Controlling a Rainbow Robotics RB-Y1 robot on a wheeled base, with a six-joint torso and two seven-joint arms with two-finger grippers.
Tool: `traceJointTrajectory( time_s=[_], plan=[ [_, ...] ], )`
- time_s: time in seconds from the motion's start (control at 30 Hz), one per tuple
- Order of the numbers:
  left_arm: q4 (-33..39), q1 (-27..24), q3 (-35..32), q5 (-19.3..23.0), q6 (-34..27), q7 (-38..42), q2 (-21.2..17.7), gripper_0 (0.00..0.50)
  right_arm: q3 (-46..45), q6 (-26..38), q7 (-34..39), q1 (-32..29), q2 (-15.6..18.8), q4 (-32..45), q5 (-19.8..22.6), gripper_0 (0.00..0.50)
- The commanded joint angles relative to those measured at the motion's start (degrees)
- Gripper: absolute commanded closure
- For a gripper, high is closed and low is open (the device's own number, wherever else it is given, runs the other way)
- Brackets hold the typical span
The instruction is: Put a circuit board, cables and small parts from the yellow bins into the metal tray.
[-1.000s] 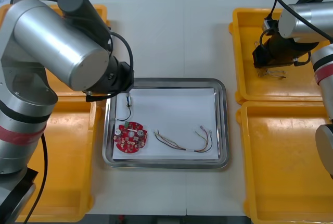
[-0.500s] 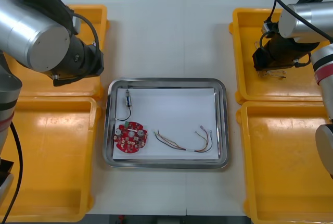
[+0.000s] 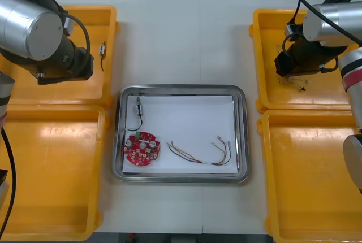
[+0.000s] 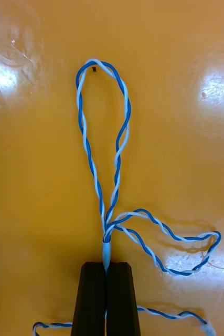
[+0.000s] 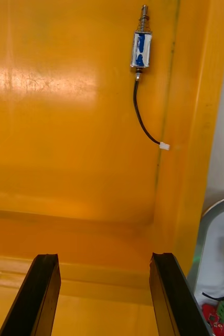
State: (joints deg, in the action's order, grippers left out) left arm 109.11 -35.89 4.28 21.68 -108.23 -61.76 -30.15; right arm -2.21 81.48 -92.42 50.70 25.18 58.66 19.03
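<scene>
Front view: the left arm (image 3: 34, 31) hung over the far-left yellow bin (image 3: 111, 28), where a small metal part (image 3: 102, 50) with a black lead lay close to the bin's wall on the tray side. In the left wrist view the left gripper (image 5: 104, 257) had its fingers spread wide with nothing between them, and that part (image 5: 141, 50) lay well beyond the fingertips. I judged this arm to be lining up for a pick. Its next move would call for an advance toward the part, with care that the near wall leaves room for one finger. The metal tray (image 3: 180, 89) between the bins already held another metal part (image 3: 138, 109) on a black lead, a circuit board (image 3: 142, 150) and red and yellow cables (image 3: 201, 155) on its white lining. The far right stretch of the lining was bare. Over the far-right yellow bin (image 3: 257, 56) sat the right gripper (image 3: 294, 69). In the right wrist view the right gripper (image 4: 106, 264) had its fingers pressed together, pinching the blue and white cable (image 4: 104, 157) where its loops meet, while the loops lay spread on the bin floor. The step in hand seemed to be fetching this cable. It would next need a lift high enough for the trailing loops to clear the bin wall, then a carry left to the bare part of the tray.
</scene>
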Motion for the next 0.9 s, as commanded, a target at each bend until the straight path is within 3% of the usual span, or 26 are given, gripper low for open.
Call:
traceJointTrajectory(
  time_s=[0.03,0.4,0.63,0.9],
  plan=[
    [-2.33,-3.49,-2.17,-0.59,2.05,-1.79,-1.93,0.000,0.71,1.93,-1.88,1.50,2.33,4.09,0.92,0.500],
    [-8.30,-6.13,-2.70,-2.44,5.39,-3.81,-2.02,0.000,-1.92,9.75,-10.32,1.59,5.58,12.18,3.12,0.500],
    [-13.75,-7.97,-2.70,-2.79,9.79,-4.95,-2.02,0.000,-2.80,16.43,-11.37,1.50,6.99,18.24,4.97,0.500],
    [-19.29,-9.99,-2.70,-2.61,14.80,-6.71,-1.93,0.000,-4.74,21.18,-13.22,-3.51,9.18,29.85,12.35,0.500]
  ],
)
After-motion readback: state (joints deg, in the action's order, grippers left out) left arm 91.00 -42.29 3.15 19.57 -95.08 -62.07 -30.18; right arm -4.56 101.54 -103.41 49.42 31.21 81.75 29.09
